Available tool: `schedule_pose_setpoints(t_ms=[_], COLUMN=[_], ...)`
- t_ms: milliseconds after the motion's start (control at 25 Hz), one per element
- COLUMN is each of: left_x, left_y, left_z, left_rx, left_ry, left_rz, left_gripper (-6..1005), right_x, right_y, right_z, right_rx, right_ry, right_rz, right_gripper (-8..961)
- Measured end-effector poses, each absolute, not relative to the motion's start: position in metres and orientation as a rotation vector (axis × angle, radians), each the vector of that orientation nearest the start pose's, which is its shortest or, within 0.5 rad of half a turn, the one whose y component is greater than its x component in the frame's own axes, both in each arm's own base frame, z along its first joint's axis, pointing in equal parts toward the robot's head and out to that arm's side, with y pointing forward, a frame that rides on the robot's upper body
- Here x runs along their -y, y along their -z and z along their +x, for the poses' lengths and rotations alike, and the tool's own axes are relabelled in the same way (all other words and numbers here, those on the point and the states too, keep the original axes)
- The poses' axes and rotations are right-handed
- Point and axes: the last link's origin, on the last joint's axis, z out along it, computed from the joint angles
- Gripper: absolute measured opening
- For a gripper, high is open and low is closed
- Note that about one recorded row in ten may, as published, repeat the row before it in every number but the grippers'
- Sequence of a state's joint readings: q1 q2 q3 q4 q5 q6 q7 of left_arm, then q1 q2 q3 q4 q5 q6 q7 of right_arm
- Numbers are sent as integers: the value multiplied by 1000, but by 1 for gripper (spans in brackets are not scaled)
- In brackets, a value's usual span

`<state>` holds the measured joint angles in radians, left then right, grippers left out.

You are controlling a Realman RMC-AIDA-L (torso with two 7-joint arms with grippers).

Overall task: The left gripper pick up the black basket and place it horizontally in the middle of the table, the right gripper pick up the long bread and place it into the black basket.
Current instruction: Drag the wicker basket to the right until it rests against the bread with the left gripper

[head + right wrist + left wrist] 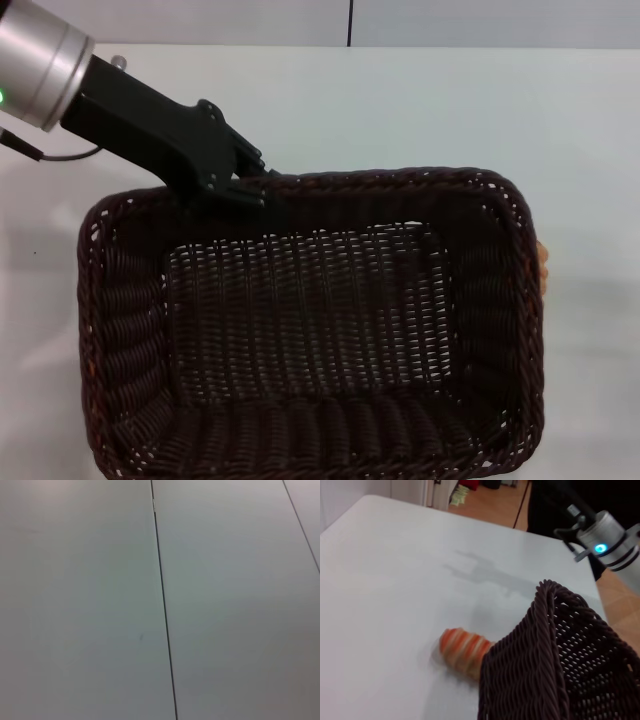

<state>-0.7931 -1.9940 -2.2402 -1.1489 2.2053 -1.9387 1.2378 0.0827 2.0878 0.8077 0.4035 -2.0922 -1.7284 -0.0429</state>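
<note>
My left gripper (pixel 238 185) is shut on the far rim of the black basket (pixel 310 330), which fills most of the head view and hangs tilted above the white table (pixel 400 110). The basket's inside is empty. The long bread (pixel 464 649), orange-and-cream striped, lies on the table partly behind the basket's corner (pixel 545 660) in the left wrist view. Only a sliver of the bread (pixel 543 266) shows past the basket's right rim in the head view. Of the right arm, only a silver wrist with a blue light (pixel 610 547) shows, beyond the basket; its fingers are out of view.
The right wrist view shows only a pale panelled wall with a dark seam (pixel 162 605). A wooden floor (pixel 490 505) lies beyond the table's far edge in the left wrist view.
</note>
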Motion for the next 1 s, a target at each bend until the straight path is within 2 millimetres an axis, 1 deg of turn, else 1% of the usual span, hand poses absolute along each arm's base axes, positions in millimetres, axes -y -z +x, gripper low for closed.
schedule_pose_setpoints(t_ms=[160,200,320,360,680,760,880,920,1000], left_x=[-361,-362,-362,-361,-359,-361,-365,-370,-374], left_y=[-57,-49,-45,-43,-40,-41,-44,-49,-52], left_z=[-143,-150,-154,-157,-155,-152,-150,-149,-148], left_rx=[371,386,375,344,304,278,275,282,289], left_ry=[71,17,-11,-17,-1,18,63,111,140], left_rz=[-3140,-3144,-3151,-3162,-3169,-3147,-3103,-3051,-3018], left_gripper=[271,273,282,285,307,313,449,494,586], right_x=[-211,-210,-208,-207,-205,-205,-204,-204,-203], right_y=[-37,-37,-37,-37,-37,-37,-37,-37,-36], right_z=[328,328,327,327,327,327,327,327,327], right_rx=[-283,-282,-276,-275,-272,-272,-273,-273,-275], right_ry=[-869,-869,-874,-875,-876,-875,-873,-873,-875], right_rz=[-1080,-1079,-1077,-1078,-1075,-1075,-1076,-1075,-1078], right_gripper=[770,770,770,770,771,770,770,771,771])
